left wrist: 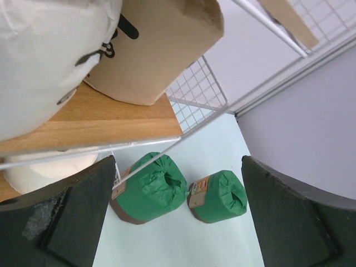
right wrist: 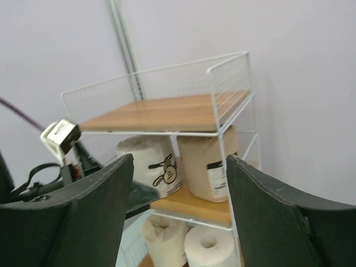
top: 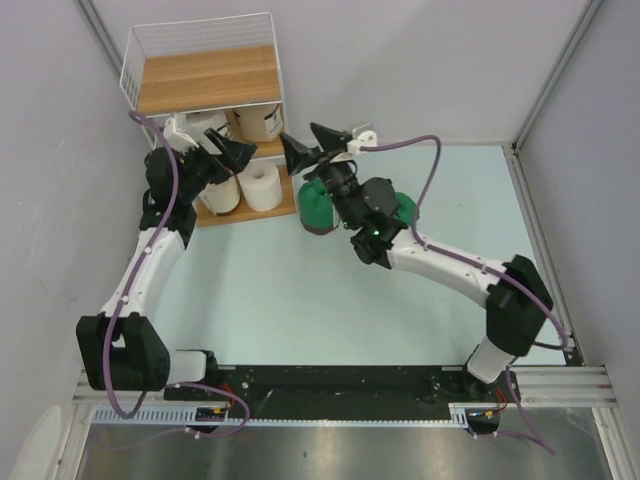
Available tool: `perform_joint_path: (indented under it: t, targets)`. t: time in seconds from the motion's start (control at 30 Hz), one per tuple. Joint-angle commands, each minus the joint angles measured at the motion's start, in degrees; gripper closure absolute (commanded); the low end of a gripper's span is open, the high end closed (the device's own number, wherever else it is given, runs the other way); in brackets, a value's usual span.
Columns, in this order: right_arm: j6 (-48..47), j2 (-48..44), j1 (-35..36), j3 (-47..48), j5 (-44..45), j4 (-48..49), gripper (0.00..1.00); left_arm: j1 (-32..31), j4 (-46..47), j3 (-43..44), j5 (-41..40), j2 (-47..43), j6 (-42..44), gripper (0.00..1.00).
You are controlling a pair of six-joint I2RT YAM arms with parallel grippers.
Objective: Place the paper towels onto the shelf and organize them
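Shelf [top: 205, 78]: top board bare. The middle tier holds a white roll [right wrist: 149, 158] and a tan roll [right wrist: 208, 164] side by side, and the bottom tier two cream rolls [top: 263, 185] [top: 222, 195]. Two green rolls [left wrist: 153, 186] [left wrist: 219, 196] lie on the table [top: 300, 290] beside the shelf. Left gripper [top: 228, 147] is at the middle tier, jaws spread and empty. Right gripper [top: 308, 143] is likewise spread and empty.

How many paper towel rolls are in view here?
6. Two green rolls sit on the table beside the shelf; a white roll and a tan roll stand on its middle board; two cream rolls stand on its bottom board. None seems hidden.
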Motion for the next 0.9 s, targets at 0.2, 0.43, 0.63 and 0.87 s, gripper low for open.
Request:
perform_joint_path:
  t: [0.2,0.43,0.63,0.87]
  targets:
    - [10.15,-20.63,-6.97,-4.68,7.98,-36.79,0.18,-0.17,-13.8,-4.25,3.32,-19.41,5.55,0.0]
    - [25.27,-30.5,-24.02,-4.68,1.94,-73.36,0.18,-0.17,-29.71,-11.09,2.35,-33.04,10.75,0.0]
    - [26.96,-26.39,-35.28,-4.68,-10.81,-84.02,0.14,-0.17,-33.42,-15.14,1.3,-39.73,11.1,0.0]
    - [26.08,-19.96,-35.38,-5.29,-20.73,-78.61,0.08,-0.17,-36.32,-14.97,1.3,-40.35,11.8,0.0]
